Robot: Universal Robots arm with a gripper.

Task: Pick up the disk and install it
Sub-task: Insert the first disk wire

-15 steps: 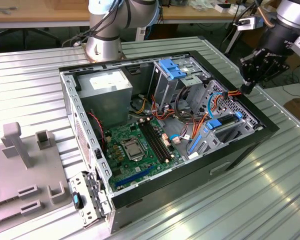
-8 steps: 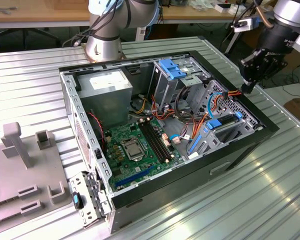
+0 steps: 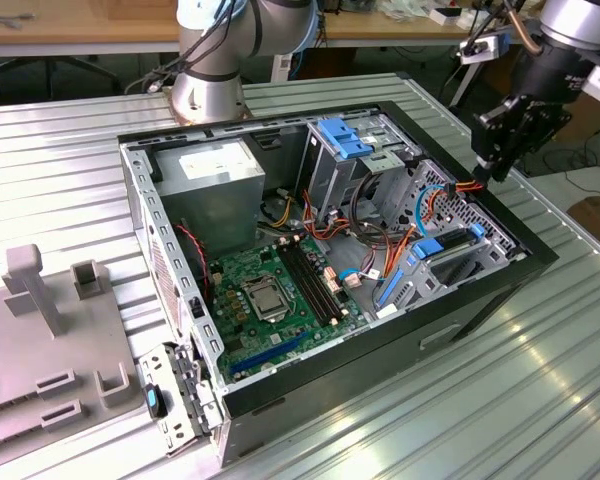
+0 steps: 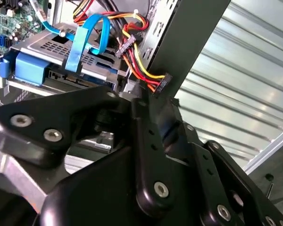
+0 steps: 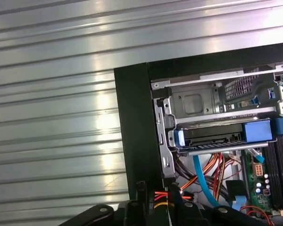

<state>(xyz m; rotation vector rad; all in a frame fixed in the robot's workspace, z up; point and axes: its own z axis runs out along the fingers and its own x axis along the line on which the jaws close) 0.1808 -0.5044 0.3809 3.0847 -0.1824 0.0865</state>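
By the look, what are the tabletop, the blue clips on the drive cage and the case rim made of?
Tabletop: ribbed bare metal, probably aluminium; silvery, with glare streaks. Blue clips: likely moulded plastic; even, dull colour. Case rim: smooth black, painted metal or plastic; cannot tell which.

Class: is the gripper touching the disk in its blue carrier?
Apart. In the exterior view, the gripper hangs well clear of the disk, with open space between them.

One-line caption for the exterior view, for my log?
Claw hovers over an edge of the open computer case, beside red-orange cables.
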